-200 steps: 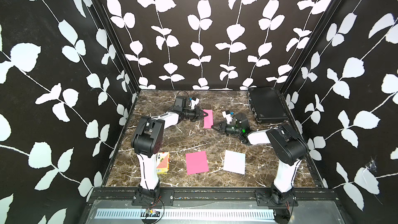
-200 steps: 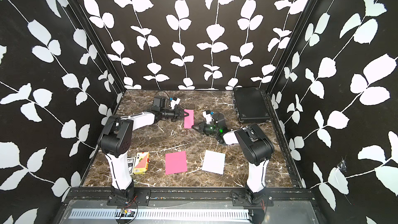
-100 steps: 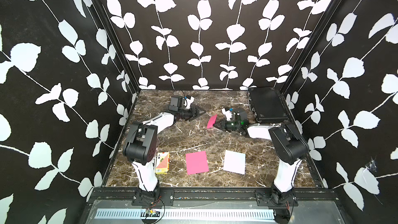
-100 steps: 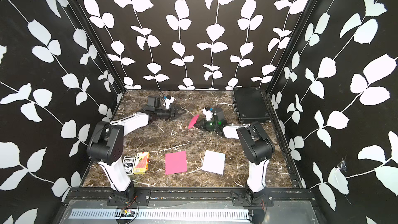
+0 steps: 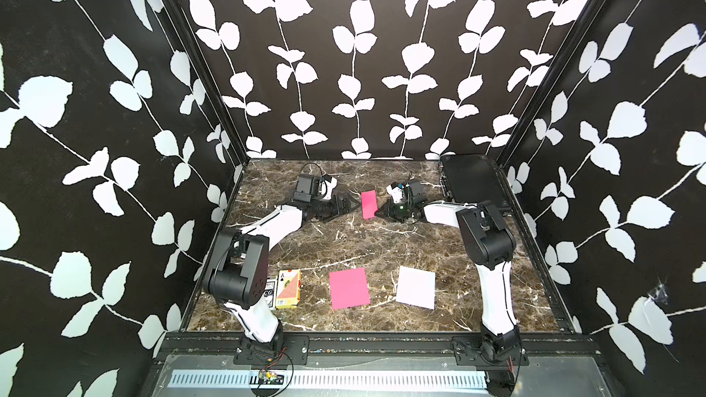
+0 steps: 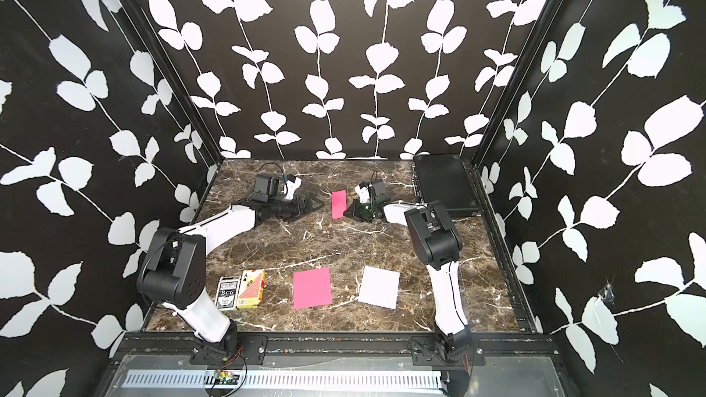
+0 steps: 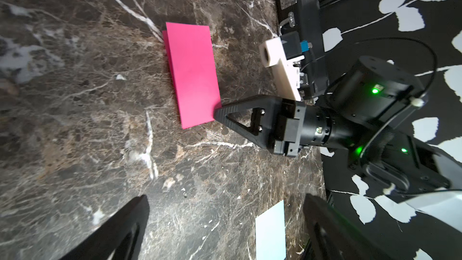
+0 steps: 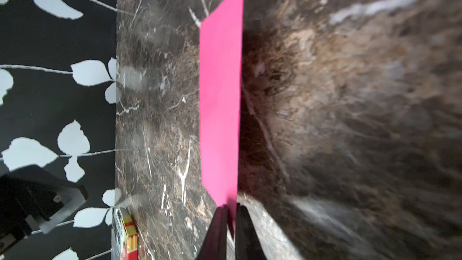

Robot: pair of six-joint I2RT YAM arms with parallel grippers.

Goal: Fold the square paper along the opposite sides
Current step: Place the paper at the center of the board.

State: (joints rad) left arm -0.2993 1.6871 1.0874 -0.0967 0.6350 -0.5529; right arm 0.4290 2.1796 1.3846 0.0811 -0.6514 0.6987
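- Folded pink paper (image 5: pixel 369 205) lies at the far middle of the table (image 5: pixel 344 246), between both arms; a lower layer peeps past one edge
- Left gripper (image 7: pixel 226 196) gapes wide, empty, just beside it
- Right gripper (image 8: pixel 231 207): jaws nearly together about one corner; pinch cannot be confirmed
- Risk: unpressed crease may spring open; a corner snagged on withdrawal would drag the sheet

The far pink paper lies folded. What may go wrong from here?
A corner of the folded paper sits between the jaws of the right gripper; pulling back may drag it or reopen the fold.
Its layers look slightly offset in the left wrist view; the fold may be uneven.
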